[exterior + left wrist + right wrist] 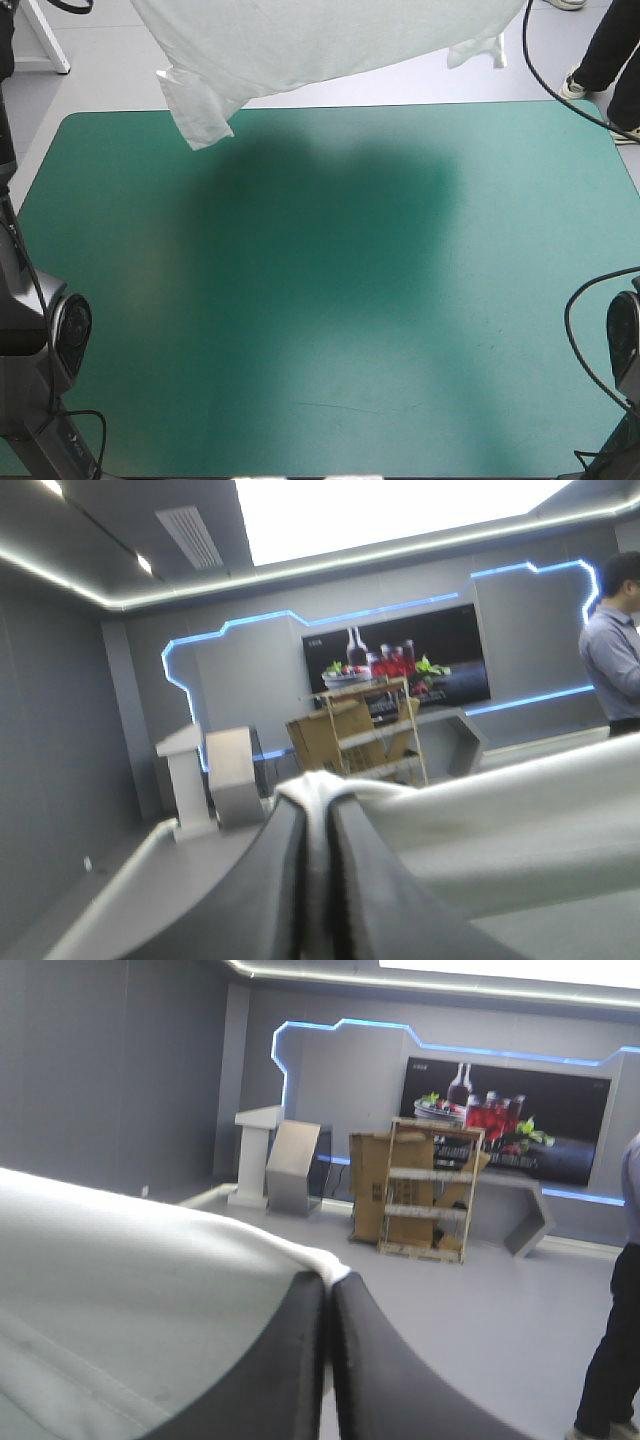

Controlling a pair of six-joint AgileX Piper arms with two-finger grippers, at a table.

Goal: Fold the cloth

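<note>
The white T-shirt [300, 45] hangs in the air above the table's far edge, stretched between both raised arms; one sleeve [195, 110] dangles at the left and another [475, 50] at the right. Its shadow darkens the teal-green cover below. Neither gripper shows in the high view. In the left wrist view my left gripper [318, 805] is shut on the T-shirt [500, 820], a fold of white cloth pinched between the black fingers [270, 880]. My right gripper [328, 1282] is likewise shut on the T-shirt [120, 1300], which spreads away beside it.
The teal-green table cover [330, 330] lies bare under the lifted shirt. Both wrist views look level into the room.
</note>
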